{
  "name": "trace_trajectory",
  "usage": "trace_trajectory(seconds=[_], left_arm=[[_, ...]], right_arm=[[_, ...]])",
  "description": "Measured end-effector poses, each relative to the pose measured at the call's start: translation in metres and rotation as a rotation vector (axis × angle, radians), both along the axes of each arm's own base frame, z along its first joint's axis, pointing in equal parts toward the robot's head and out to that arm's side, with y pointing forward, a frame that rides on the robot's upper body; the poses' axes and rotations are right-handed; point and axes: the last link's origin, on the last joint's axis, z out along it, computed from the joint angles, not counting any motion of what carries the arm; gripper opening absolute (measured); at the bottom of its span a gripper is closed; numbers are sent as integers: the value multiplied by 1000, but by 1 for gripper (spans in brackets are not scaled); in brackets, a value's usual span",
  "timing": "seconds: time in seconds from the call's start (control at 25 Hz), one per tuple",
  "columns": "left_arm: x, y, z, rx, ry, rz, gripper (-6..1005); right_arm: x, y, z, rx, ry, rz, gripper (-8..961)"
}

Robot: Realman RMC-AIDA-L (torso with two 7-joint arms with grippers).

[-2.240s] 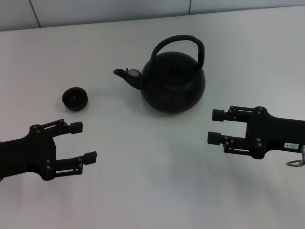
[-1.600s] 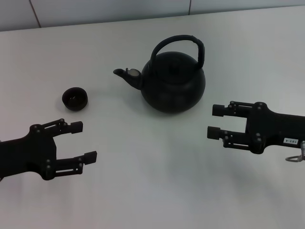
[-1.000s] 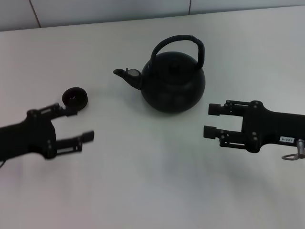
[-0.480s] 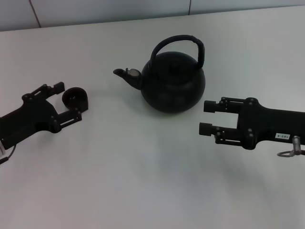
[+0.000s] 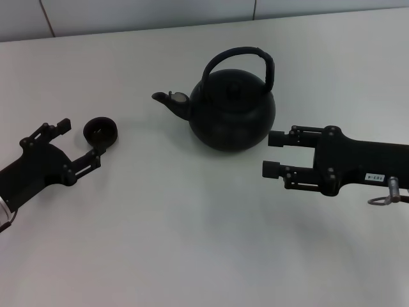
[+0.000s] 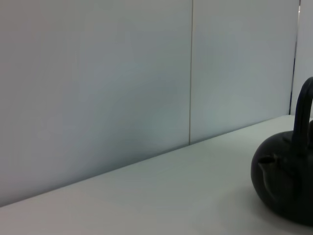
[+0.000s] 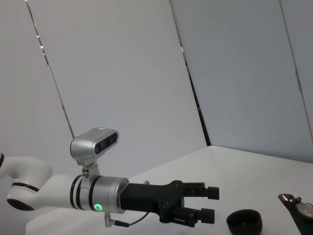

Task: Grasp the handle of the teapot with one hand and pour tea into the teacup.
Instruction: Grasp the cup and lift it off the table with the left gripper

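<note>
Two black two-fingered tools, right tool point(image 5: 273, 153) white-labelled, left tool point(image 7: 209, 203) on silver-cuffed white arm

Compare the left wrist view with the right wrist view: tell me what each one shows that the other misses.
Only the left wrist view shows the teapot's round body with part of its handle rising over it. Only the right wrist view shows the left gripper, open, on its silver-cuffed arm, with the teacup just ahead of it, and the tip of the teapot's spout. Both share the white table and the pale panelled wall behind it.
</note>
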Motion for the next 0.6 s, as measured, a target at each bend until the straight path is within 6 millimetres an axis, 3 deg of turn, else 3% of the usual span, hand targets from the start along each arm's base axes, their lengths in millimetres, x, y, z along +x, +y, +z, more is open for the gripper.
trace_trajectory(seconds=[0.6], left_arm=[[2,9,-5,-7,42,6,843]], right_arm=[[-1,-1,-3,-9,11,-2,651]])
